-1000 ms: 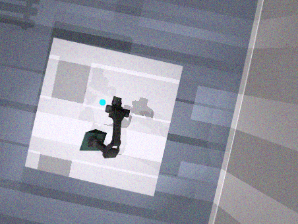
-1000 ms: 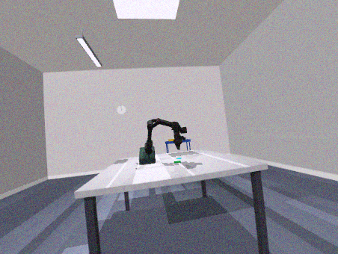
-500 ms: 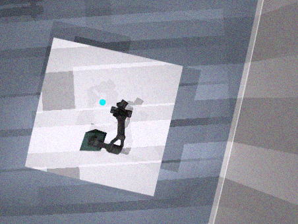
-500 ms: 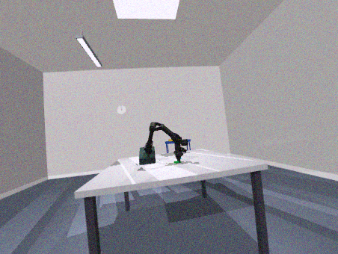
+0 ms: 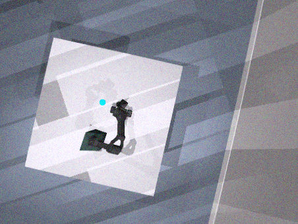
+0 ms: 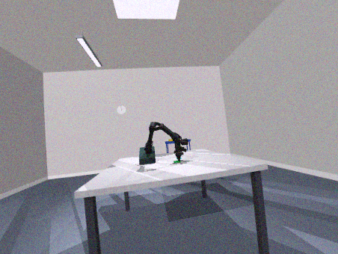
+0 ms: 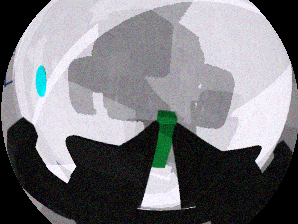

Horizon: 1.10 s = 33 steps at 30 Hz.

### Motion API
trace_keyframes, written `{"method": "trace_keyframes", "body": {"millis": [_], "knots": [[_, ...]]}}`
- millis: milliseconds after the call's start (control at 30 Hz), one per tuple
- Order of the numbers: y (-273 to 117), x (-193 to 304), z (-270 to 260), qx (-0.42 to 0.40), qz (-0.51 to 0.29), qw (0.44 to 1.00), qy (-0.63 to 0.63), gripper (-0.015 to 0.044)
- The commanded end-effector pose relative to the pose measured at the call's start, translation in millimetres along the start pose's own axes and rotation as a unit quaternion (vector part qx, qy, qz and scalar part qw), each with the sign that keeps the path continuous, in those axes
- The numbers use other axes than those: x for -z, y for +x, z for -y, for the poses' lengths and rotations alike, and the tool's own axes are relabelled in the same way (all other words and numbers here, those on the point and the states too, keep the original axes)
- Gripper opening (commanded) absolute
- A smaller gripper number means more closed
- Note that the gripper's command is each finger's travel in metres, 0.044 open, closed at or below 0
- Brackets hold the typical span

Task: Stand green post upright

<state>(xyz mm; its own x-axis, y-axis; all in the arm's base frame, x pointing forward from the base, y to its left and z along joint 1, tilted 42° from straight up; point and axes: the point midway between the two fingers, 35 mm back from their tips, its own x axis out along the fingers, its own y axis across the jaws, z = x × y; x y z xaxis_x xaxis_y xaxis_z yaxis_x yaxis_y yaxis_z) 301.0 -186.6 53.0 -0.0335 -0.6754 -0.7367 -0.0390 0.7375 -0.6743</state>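
The green post lies on the white table. In the wrist view it runs lengthwise between the fingers. My gripper points down at the post, low over the table, and is shut on it, with the fingertips against its sides near the end that is farther up in the wrist view. In the top view the arm hides the post and the fingertips. The cyan circle is flat on the table, to the left of the gripper in the top view and at the far left in the wrist view. I cannot make it out in the exterior view.
The arm's base stands at a dark green block on the white table. A small blue table stands in the background, beyond the white table. Shadows of the arm cross the table top.
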Motion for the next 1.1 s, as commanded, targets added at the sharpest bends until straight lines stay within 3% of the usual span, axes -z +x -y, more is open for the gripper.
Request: {"method": "trace_keyframes", "body": {"millis": [0, 1067], "knots": [[-11.7, -4.3, -0.2, -0.001, 0.005, 1.0, 0.003, 0.0023], [-111.0, -1.1, -0.4, -0.002, 0.005, 1.0, 0.002, 0.0023]]}}
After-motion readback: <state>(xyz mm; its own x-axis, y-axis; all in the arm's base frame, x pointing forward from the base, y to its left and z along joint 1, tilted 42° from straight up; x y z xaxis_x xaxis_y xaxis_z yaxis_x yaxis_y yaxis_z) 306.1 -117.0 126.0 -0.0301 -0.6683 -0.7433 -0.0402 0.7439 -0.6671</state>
